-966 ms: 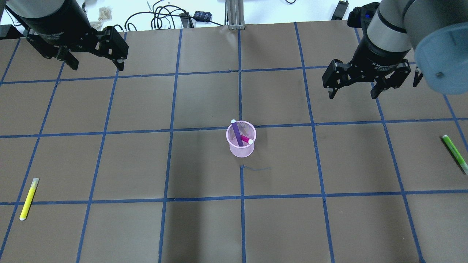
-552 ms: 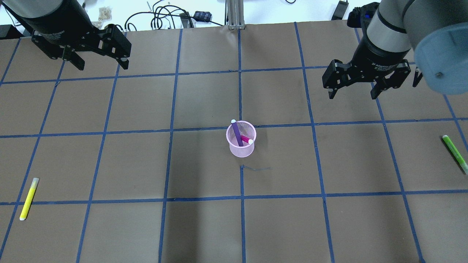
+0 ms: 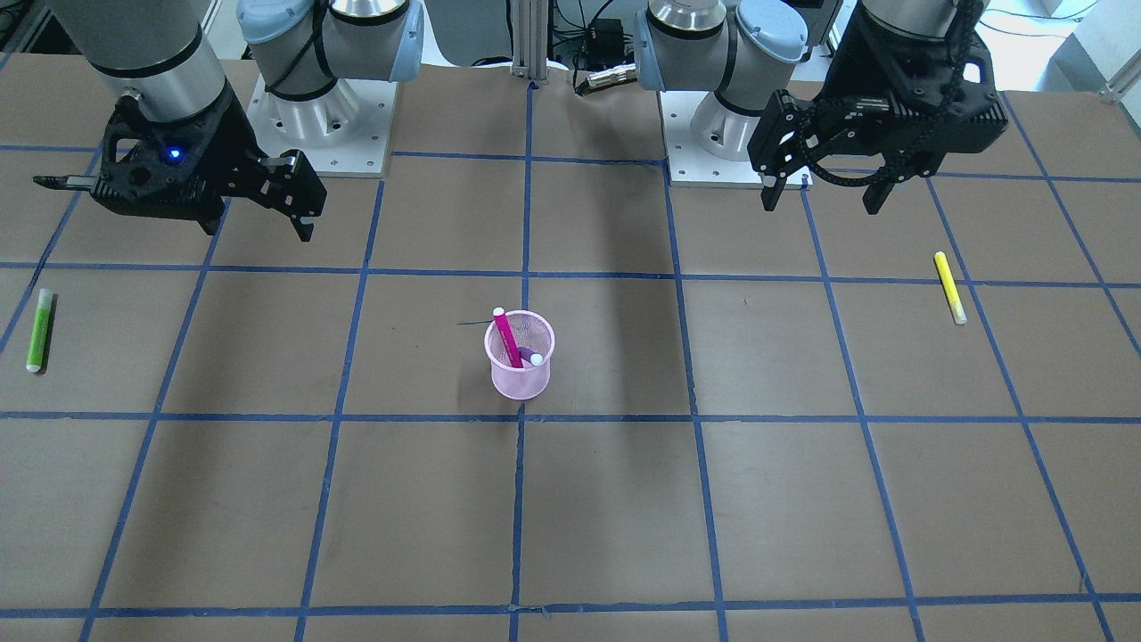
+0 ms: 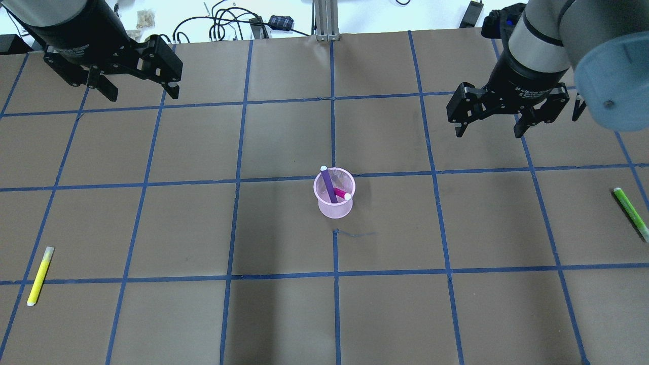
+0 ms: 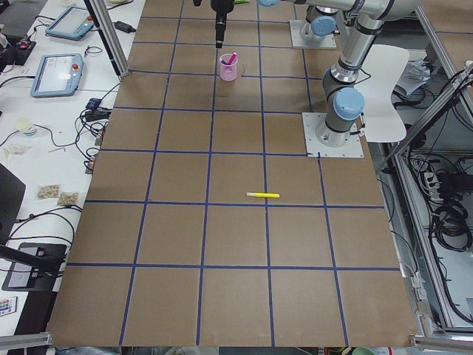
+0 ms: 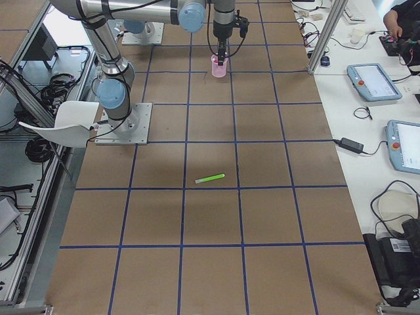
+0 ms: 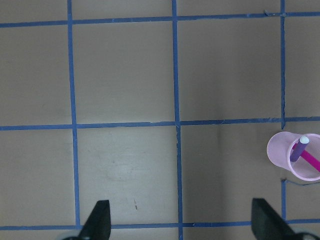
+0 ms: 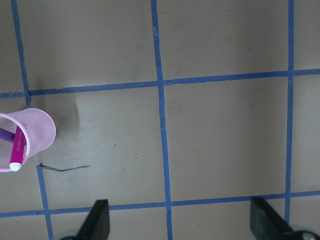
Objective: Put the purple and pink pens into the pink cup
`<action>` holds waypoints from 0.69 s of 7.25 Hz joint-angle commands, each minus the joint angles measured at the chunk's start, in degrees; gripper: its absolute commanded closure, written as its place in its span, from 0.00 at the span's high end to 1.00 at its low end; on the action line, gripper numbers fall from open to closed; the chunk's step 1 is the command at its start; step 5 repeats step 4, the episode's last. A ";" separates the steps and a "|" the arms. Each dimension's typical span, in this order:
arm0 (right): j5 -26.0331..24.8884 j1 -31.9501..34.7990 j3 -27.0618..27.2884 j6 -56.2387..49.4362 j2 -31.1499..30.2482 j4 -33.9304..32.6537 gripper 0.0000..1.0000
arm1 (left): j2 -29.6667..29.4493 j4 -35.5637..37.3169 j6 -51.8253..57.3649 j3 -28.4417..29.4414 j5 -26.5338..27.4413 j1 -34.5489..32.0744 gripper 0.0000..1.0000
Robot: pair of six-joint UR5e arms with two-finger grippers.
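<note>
The pink mesh cup (image 4: pixel 334 204) stands upright at the table's middle; it also shows in the front view (image 3: pixel 521 381) and both wrist views (image 7: pixel 280 150) (image 8: pixel 42 131). The purple pen (image 4: pixel 328 185) and the pink pen (image 4: pixel 341 193) both stand inside it, leaning on the rim; in the front view the pink pen (image 3: pixel 506 337) is the taller one. My left gripper (image 4: pixel 141 94) is open and empty, high at the far left. My right gripper (image 4: pixel 490 133) is open and empty, high at the far right. Both are well away from the cup.
A yellow pen (image 4: pixel 40 276) lies at the near left and a green pen (image 4: pixel 631 212) at the right edge. Cables and small devices (image 4: pixel 243 23) lie beyond the table's far edge. Blue tape lines grid the brown table (image 4: pixel 284 314).
My left gripper has moved slightly to the right. My right gripper, the cup and the pens have not moved.
</note>
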 commanded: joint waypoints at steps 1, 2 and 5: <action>0.00 0.00 0.00 0.03 -0.06 0.07 1.00 | -0.03 -2.28 -0.24 0.39 -0.08 0.41 1.00; 0.00 0.00 0.00 0.03 0.03 -0.02 1.00 | -0.47 -2.20 -0.33 0.30 -0.26 0.42 1.00; -0.08 0.00 0.00 -0.23 -0.76 0.77 1.00 | -0.47 -2.12 -0.33 0.30 -0.52 0.42 1.00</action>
